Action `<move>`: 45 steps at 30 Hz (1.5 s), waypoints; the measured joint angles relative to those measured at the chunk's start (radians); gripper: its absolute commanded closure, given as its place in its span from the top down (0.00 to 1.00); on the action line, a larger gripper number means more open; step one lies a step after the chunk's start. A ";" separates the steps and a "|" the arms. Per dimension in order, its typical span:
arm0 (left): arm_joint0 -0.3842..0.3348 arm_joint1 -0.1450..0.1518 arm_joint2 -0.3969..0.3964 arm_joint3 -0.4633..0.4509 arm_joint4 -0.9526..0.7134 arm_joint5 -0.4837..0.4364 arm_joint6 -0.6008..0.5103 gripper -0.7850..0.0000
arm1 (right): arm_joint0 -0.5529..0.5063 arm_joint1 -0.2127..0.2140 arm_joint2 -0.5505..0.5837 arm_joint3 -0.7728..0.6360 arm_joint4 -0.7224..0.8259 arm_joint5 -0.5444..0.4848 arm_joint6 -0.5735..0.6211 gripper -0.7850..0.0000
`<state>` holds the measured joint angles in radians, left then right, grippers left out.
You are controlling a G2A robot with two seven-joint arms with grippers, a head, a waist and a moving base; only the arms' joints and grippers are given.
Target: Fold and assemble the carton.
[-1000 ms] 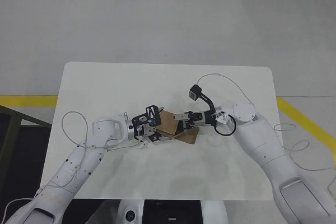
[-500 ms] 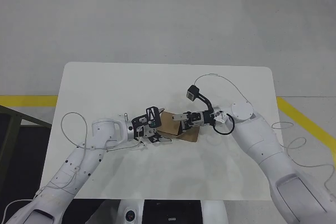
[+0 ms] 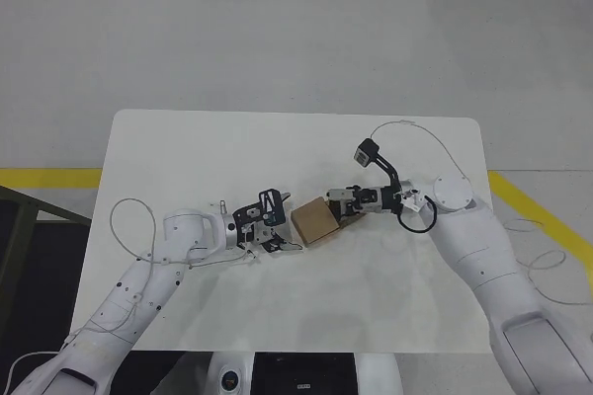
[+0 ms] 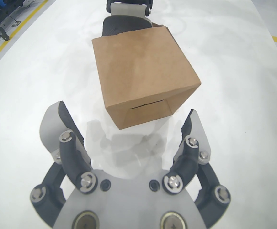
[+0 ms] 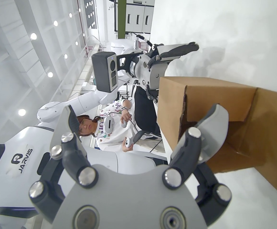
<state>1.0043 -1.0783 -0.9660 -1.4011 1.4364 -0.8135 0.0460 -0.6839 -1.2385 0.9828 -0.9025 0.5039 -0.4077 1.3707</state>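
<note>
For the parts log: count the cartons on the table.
1. The carton lies on the table between the left end effector and the right end effector. None seems hidden.

A white rectangular table with rounded corners (image 3: 178,148) is seen in the middle of the top view, set on a smooth pale grey floor (image 3: 277,49). A yellow floor stripe (image 3: 40,178) is met at the left edge, with a dark metal frame (image 3: 10,237) at the lower left. In the right wrist view, a white gridded ceiling (image 5: 43,5) with round lamps (image 5: 33,36) and a green-framed white cabinet (image 5: 133,13) are shown.
</note>
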 measured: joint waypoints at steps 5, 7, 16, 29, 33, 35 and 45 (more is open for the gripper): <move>0.001 -0.001 -0.002 0.000 -0.003 0.001 -0.003 1.00 | -0.041 0.021 0.037 -0.072 -0.031 0.029 -0.013 1.00; 0.001 -0.001 -0.002 0.000 -0.006 0.002 -0.005 1.00 | -0.058 0.025 0.041 -0.106 -0.045 0.043 -0.023 1.00; 0.001 -0.001 -0.009 -0.004 -0.007 -0.001 -0.014 1.00 | -0.136 0.053 0.105 -0.222 -0.137 0.064 -0.159 1.00; -0.001 -0.005 -0.004 -0.011 -0.009 0.003 -0.020 1.00 | -0.254 0.111 0.239 -0.376 -0.163 0.142 -0.049 1.00; -0.005 -0.008 0.001 -0.008 -0.010 0.009 -0.023 1.00 | -0.284 0.114 0.235 -0.377 -0.145 0.154 -0.045 1.00; -0.007 -0.009 0.003 -0.007 -0.011 0.010 -0.025 1.00 | -0.288 0.113 0.226 -0.373 -0.138 0.153 -0.053 1.00; -0.018 -0.015 0.012 0.000 -0.015 0.009 -0.030 1.00 | -0.236 0.086 0.130 -0.289 -0.109 0.081 -0.107 1.00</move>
<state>0.9861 -1.0929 -0.9541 -1.4009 1.4211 -0.8048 0.0162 -0.9200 -1.1527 1.1129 -1.1910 0.3952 -0.3268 1.2634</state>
